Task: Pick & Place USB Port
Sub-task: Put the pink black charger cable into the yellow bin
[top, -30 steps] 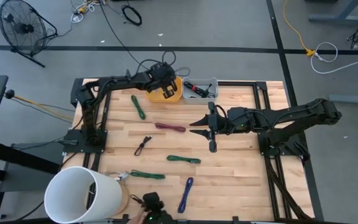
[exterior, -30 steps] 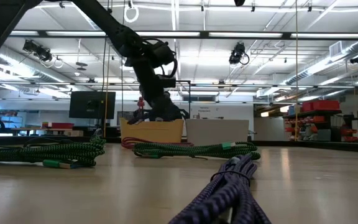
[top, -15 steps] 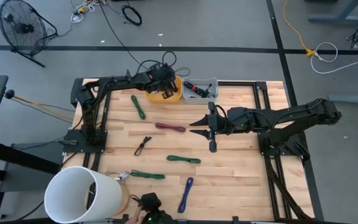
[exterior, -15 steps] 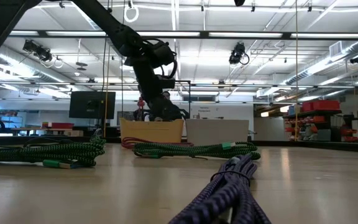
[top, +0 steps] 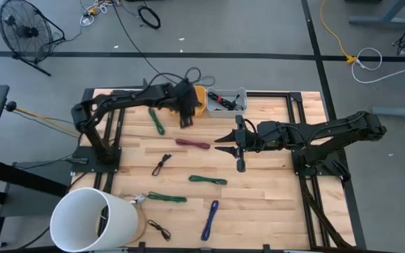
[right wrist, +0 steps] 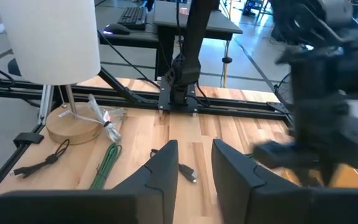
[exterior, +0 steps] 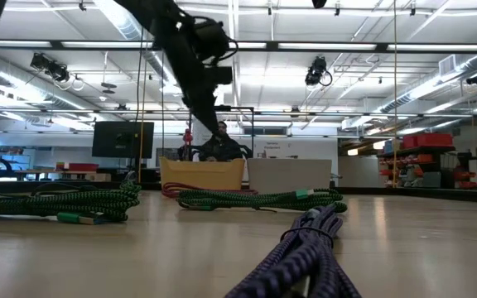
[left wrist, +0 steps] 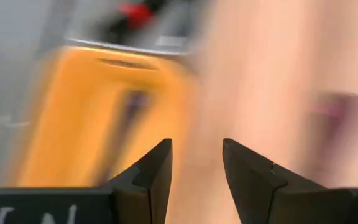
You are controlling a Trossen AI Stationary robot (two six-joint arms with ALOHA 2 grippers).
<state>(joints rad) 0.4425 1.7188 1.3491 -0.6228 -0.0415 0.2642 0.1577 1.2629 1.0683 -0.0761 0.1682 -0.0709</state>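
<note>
wooden table (top: 273,190); left pincer (top: 186,121) open beside yellow bin (top: 198,104).

Yellow bin (top: 197,102): we see an open box at the table's far edge, touching the grey bin's left side.
Grey bin (top: 232,101): we note black and red parts inside.
Black USB cable (top: 162,164): it lies doubled, well nearer than the yellow bin.

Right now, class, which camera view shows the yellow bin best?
The high view: the yellow bin lies at the table's far edge, beside the left gripper. The low view shows only its front wall. The left wrist view shows it blurred. The right wrist view barely shows it.
</note>
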